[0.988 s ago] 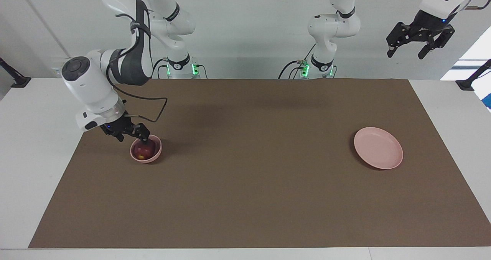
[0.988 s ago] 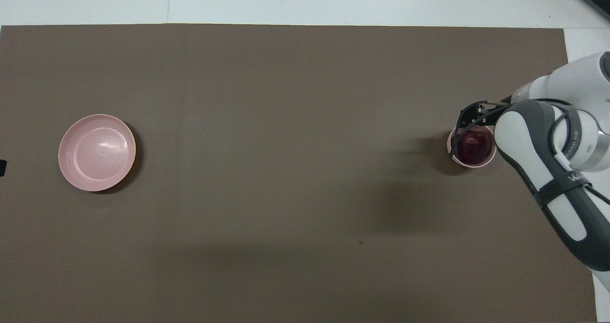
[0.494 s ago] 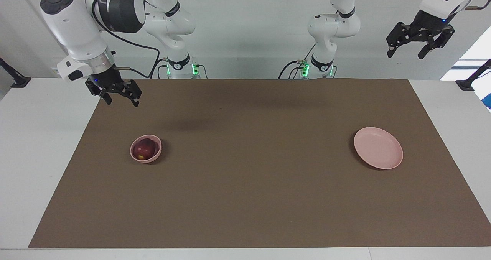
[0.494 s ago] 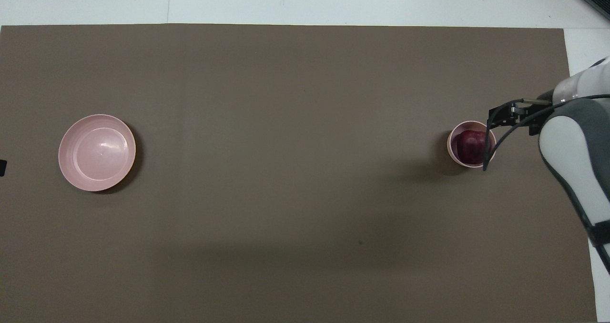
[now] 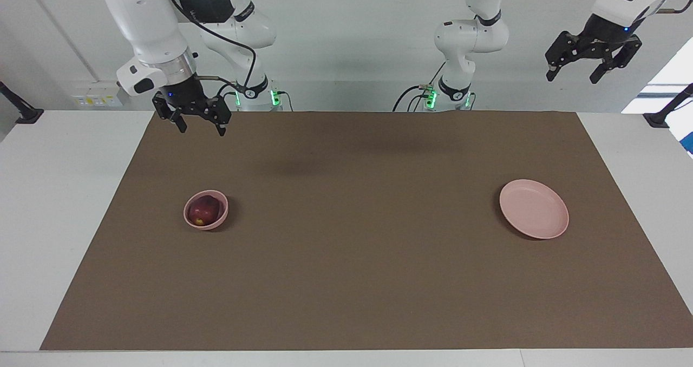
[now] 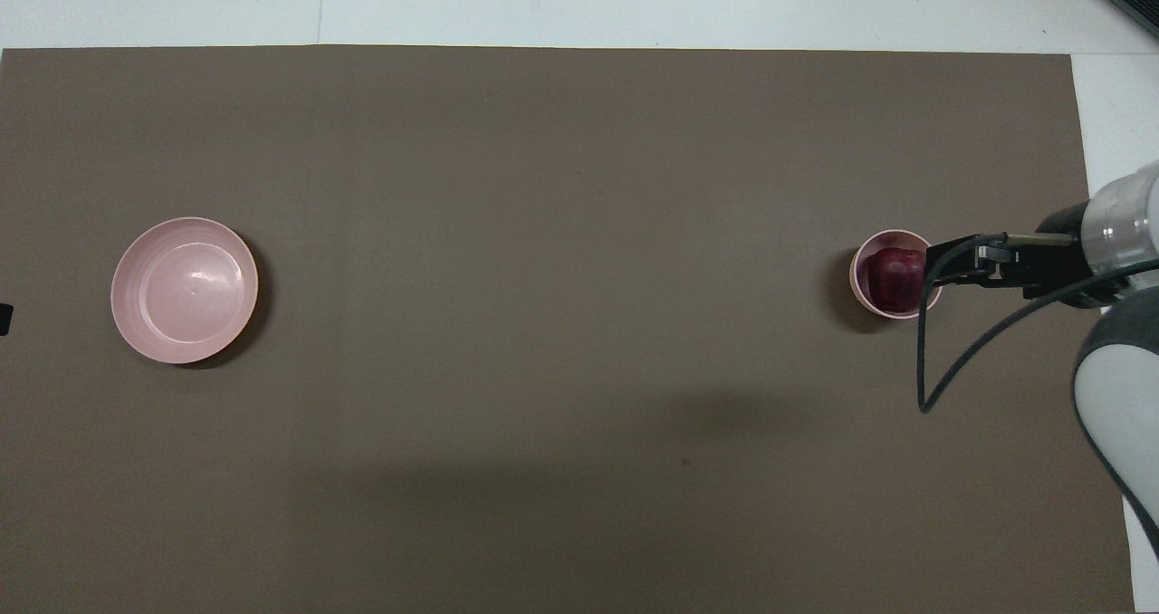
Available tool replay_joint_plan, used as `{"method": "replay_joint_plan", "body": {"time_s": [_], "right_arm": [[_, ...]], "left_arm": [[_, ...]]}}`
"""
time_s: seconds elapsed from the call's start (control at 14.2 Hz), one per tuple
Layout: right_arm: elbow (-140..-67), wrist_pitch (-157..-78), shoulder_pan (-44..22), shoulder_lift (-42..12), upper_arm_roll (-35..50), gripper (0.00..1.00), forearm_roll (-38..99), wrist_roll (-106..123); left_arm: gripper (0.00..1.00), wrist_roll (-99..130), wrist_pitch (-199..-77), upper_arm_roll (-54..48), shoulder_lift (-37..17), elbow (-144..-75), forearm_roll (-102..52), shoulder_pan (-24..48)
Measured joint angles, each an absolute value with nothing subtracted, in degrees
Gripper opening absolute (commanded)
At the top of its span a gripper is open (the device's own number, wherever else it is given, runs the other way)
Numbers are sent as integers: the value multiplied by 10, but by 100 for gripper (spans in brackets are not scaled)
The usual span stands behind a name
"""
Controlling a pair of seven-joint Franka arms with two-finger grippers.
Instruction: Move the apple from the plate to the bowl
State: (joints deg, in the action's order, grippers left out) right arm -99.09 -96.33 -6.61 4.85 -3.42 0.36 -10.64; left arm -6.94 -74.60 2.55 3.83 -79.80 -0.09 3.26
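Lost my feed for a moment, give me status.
Right gripper open, raised over the mat's edge; left gripper open, waiting high. Apple in bowl, plate bare. Nothing in the way.

A robotics lab: two white robot arms are mounted at the edge of a white desk covered by a brown mat, with green-lit bases, loose cables and bare white walls beside the arms.

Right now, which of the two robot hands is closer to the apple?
The right gripper. It hangs open above the mat at the apple's end of the table. The left gripper waits, raised and open, off the plate's end.
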Motion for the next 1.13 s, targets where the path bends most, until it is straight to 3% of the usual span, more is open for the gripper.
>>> {"method": "replay_joint_plan", "body": {"time_s": [0.49,1.13], "right_arm": [[-891,-832,-48,87,-49,100,3,-54],[-892,-829,-42,76,-55,100,2,-46]], "left_arm": [[100,-69,-746,25,38,-798,-1,33],[100,-69,-745,25,38,-798,-1,33]]}}
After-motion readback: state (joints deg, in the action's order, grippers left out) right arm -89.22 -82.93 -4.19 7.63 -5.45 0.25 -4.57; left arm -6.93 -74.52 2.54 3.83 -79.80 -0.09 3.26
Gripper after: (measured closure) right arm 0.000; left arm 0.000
